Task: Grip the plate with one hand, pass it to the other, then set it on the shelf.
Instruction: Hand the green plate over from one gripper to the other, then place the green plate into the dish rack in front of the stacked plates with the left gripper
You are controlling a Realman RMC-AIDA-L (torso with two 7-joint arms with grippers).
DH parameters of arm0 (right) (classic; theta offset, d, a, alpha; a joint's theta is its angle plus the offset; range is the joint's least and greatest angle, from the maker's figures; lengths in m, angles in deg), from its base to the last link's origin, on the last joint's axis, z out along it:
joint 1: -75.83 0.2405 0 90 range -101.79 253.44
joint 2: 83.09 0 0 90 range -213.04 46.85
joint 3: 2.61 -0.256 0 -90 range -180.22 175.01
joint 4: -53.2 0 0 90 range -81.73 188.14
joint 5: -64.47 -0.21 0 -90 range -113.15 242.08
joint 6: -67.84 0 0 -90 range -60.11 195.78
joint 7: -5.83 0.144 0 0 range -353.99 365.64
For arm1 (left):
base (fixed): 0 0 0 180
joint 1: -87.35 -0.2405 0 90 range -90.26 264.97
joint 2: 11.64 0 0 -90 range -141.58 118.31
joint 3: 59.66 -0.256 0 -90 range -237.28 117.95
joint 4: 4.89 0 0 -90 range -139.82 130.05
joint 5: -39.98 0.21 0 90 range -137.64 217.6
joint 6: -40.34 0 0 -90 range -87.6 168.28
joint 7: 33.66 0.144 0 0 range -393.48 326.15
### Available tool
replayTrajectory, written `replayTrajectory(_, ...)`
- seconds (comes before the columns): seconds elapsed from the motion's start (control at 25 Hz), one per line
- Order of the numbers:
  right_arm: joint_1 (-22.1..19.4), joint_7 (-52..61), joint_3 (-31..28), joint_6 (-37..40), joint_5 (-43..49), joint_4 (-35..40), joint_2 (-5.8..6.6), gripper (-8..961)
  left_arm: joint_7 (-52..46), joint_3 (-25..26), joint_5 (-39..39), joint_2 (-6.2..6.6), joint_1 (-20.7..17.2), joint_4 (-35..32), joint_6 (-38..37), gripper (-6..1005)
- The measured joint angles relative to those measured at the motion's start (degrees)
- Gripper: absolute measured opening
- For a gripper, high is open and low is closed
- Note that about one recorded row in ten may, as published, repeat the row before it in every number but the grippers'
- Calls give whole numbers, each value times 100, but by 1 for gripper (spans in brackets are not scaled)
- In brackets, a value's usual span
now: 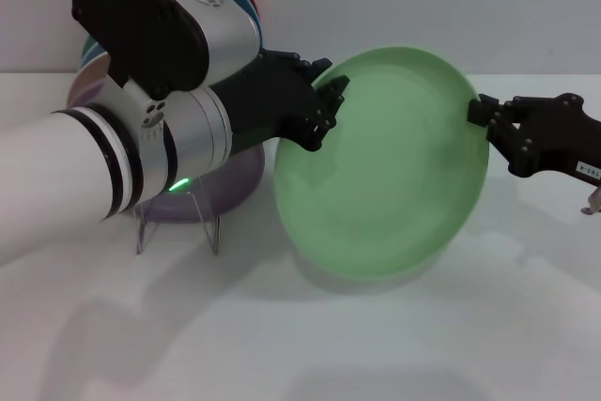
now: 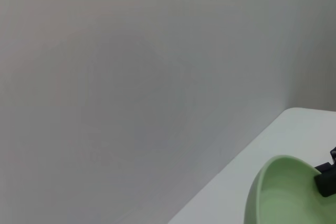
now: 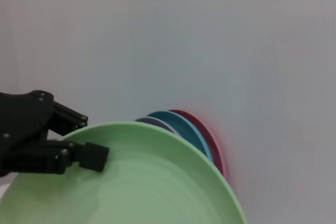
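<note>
Head view, plate: the round, shallow, pale mint-green plastic plate [image 1: 385, 161] is tilted up on edge above the white bench [image 1: 310, 345], with its hollow face toward the camera. It is held by the right hand alone, and its lower rim is low over the bench.
Head view, left hand: the black two-finger left hand [image 1: 327, 105], on a silver-grey block and a white forearm with thin black bands, is closing on the plate's upper left rim.
Head view, right hand: the slim black right hand [image 1: 484, 115], with a small white label, has its fingers closed on the plate's right rim.
Head view, shelf: the small clear acrylic rack [image 1: 178, 218] stands on the bench at left, below the left forearm. It carries a lilac-purple plate [image 1: 230, 180]. More coloured plates show behind the arm.

Left wrist view, plate: one curved part of the mint plate [image 2: 286, 192] shows in a corner, over the white bench [image 2: 252, 166].
Left wrist view, hand: a black finger [image 2: 326, 179] touches the plate's rim. The rest is a plain grey wall [image 2: 131, 77].

Right wrist view, plate: the plate's rim [image 3: 157, 129] arcs across the frame.
Right wrist view, left hand: the far black hand [image 3: 86, 153] has its open fingers either side of the rim, with one finger [image 3: 94, 156] lying on the plate's inner face.
Right wrist view, other plates: beyond the rim stand the edges of a purple plate [image 3: 155, 123], a teal-blue plate [image 3: 184, 127] and a pink-red plate [image 3: 210, 140], close together.
</note>
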Motion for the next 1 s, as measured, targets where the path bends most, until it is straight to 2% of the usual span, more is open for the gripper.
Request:
replayTrajectory(0.24,81,-18,-255,-619,-355,373,11,71,251,-100,-5,0,-52,-54,-248,151)
replayTrajectory(0.44,99,-17,-446,-864,-488,600,-2,146,417,-183,-16,-1,-115,-64,-464,70)
replayTrajectory(0.56,-23,-23,-586,-939,-745,733,-19,201,474,-205,-19,2,-167,-30,-538,73)
replayTrajectory(0.68,-189,-169,-1001,-1311,-1278,1061,-37,255,763,-284,-5,15,-348,-11,-938,76)
replayTrajectory(0.8,-241,-605,-1671,-1965,-1905,1782,-39,355,1656,-629,4,17,-693,-86,-2021,80)
replayTrajectory(0.92,-189,-830,-2172,-2295,-2091,2280,-38,477,2623,-1281,149,37,-1002,-442,-4111,83)
replayTrajectory(0.96,-164,-844,-2256,-2338,-2091,2361,-38,509,2768,-1526,339,56,-1065,-655,-4978,84)
replayTrajectory(1.0,-153,-849,-2285,-2345,-2091,2411,-35,541,2809,-1680,488,68,-1095,-803,-5512,85)
